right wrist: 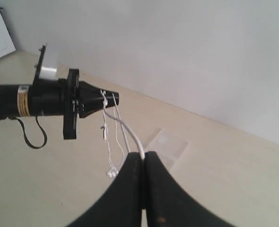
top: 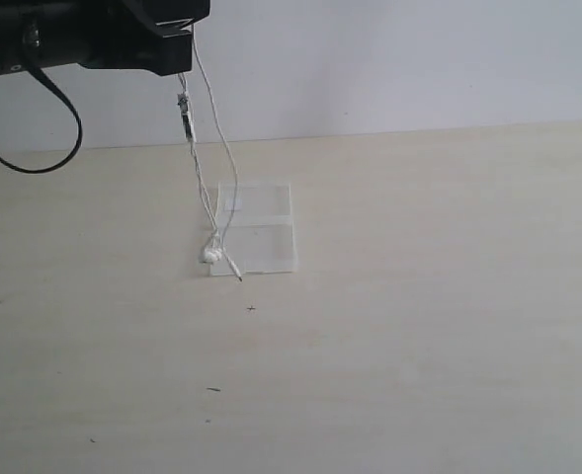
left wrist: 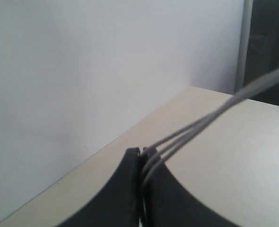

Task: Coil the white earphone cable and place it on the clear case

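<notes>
Exterior view: pale table (top: 439, 326), left arm (top: 83, 35) high at top left, left gripper (top: 184, 54) pinched shut on the white earphone cable (top: 226, 148). Cable hangs in strands down toward the clear case (top: 266, 232), which lies flat on the table. Earbuds (top: 211, 254) hang in the air, clear of the case (inline remote (top: 185, 117) dangles just under the gripper). Right gripper (right wrist: 143, 155) has its jaws together, clamped on the same cable, with a strand running across to the left gripper.

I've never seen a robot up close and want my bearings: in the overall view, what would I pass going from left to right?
black looped cable → left claw, pinching the white earphone cable that hangs from it → clear case
</notes>
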You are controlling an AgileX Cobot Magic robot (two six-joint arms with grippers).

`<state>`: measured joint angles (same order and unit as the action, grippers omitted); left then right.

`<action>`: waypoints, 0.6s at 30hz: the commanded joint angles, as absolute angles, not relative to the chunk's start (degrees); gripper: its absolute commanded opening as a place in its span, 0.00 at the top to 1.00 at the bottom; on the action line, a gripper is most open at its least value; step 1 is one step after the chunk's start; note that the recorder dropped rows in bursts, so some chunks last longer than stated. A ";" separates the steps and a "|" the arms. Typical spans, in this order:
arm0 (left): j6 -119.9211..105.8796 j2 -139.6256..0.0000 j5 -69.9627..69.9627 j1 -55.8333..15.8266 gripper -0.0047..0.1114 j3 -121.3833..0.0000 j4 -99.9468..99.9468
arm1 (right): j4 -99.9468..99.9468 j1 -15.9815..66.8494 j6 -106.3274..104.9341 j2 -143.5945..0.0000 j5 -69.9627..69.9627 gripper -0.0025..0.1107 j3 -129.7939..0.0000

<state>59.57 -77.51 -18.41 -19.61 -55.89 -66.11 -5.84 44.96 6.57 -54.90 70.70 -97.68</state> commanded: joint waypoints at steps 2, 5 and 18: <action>60.26 -76.01 -13.91 -19.31 0.96 -55.97 -65.78 | -11.86 45.03 9.99 -52.38 69.96 0.98 -87.75; 60.26 -74.70 -12.26 -19.31 0.96 -55.97 -65.78 | -18.11 45.03 15.34 -52.16 69.96 0.98 -81.73; 62.80 -70.71 -9.61 -19.44 0.96 -55.97 -65.78 | -21.28 45.03 32.43 -52.11 41.40 0.98 -52.19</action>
